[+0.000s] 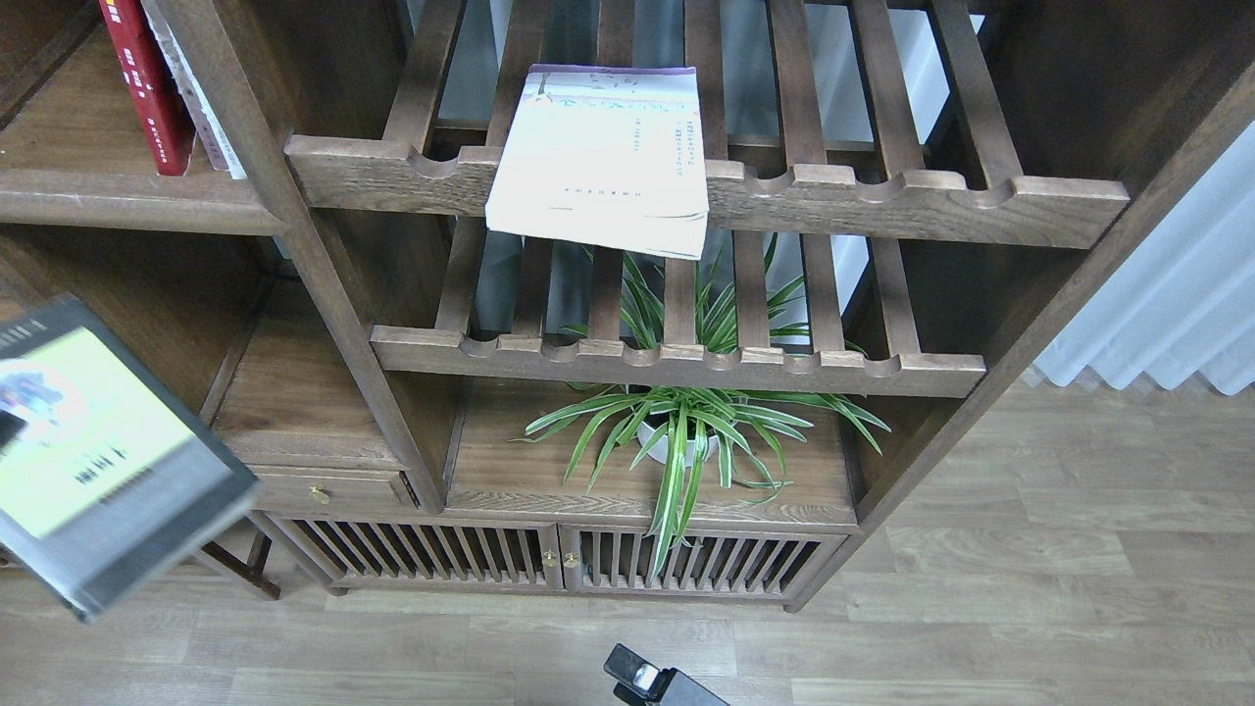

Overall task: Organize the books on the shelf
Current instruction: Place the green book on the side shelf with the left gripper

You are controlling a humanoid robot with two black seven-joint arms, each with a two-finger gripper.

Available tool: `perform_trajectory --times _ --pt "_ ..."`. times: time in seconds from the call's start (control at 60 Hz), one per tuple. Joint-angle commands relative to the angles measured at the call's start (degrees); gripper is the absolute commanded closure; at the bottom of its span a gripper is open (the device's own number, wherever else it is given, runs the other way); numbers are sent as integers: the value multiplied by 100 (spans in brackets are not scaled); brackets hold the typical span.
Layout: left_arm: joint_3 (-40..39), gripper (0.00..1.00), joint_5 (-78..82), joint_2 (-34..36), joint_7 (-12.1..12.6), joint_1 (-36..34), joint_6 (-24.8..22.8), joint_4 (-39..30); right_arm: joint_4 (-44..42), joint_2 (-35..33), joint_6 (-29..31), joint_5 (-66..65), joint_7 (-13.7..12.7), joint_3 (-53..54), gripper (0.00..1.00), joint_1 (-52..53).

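Here, blurred thick black-and-lime-yellow book (103, 456), cartoon figure on cover.

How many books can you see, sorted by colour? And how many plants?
Red book, standing on the shelf: 1
Black-and-lime book: 1
White purple-topped book: 1
Pale book behind the red one: 1
Potted plant: 1
Total: 5

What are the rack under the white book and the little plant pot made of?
The slatted rack looks like solid wood stained brown with a matte finish: grain lines show along its scalloped front rail. The white book on it looks like paper with a soft cover. The plant pot looks smooth and white, maybe ceramic or plastic; leaves hide most of it.
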Motion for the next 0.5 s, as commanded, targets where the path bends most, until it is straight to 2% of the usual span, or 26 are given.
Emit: perform_trajectory --times 0.0,0.05,0.183,0.217,0.383,0.483 --pt "-560 97 162 27 259 1 1 11 -9 0 -1 -4 0 -2 1 -8" --pt "-841 97 311 19 355 1 1 20 -18 0 -1 -4 0 -10 1 -8" --pt "-1281 98 672 10 391 -8 1 -15 -18 0 -1 -13 -8 -89 1 -8" --pt "-1662 98 917 -8 400 -52 1 -15 -18 0 -1 -31 -8 -116 1 0" --pt "-1662 97 1498 1 408 -517 1 20 -18 0 -1 -66 -8 -125 1 -8" --pt "-1662 97 1788 19 566 -1044 1 55 -18 8 -1 -101 -8 -125 1 -8"
